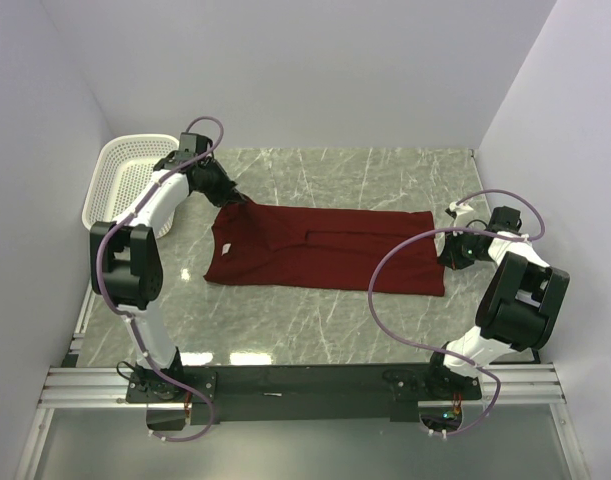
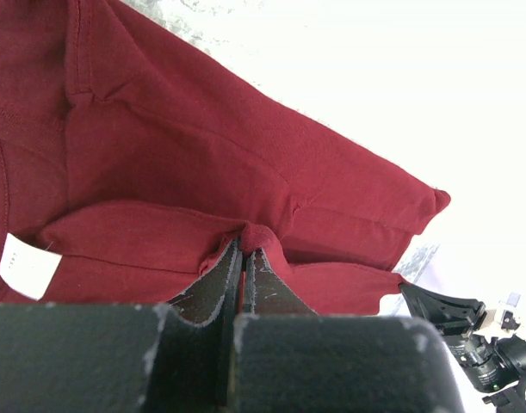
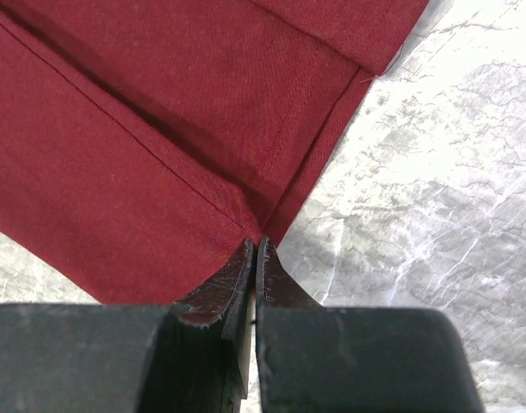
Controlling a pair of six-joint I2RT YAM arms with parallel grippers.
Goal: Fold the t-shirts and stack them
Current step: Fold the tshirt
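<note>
A: The t-shirt (image 1: 325, 250) lies mid-table, part-folded. The left gripper (image 2: 245, 249) is clamped on a bunched fold near the collar; the right gripper (image 3: 255, 245) is pinched on the hem corner.
B: Risks?
A: The right bite is thin, at the very edge. It may slip on a lift. I can't tell if it caught both layers. An uneven pull would skew the fold.
B: Room?
A: The table (image 1: 385, 175) is bare near and far. The basket (image 1: 120, 180) crowds the left side and the wall (image 1: 575, 150) the right

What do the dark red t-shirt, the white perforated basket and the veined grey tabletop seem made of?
Dark red t-shirt: soft matte cloth, probably cotton knit; it creases and shows stitched hems.
White perforated basket: likely moulded plastic; regular grid of holes, rigid rim.
Veined grey tabletop: glossy marble look with pale veins; real stone or printed laminate, cannot tell.
</note>
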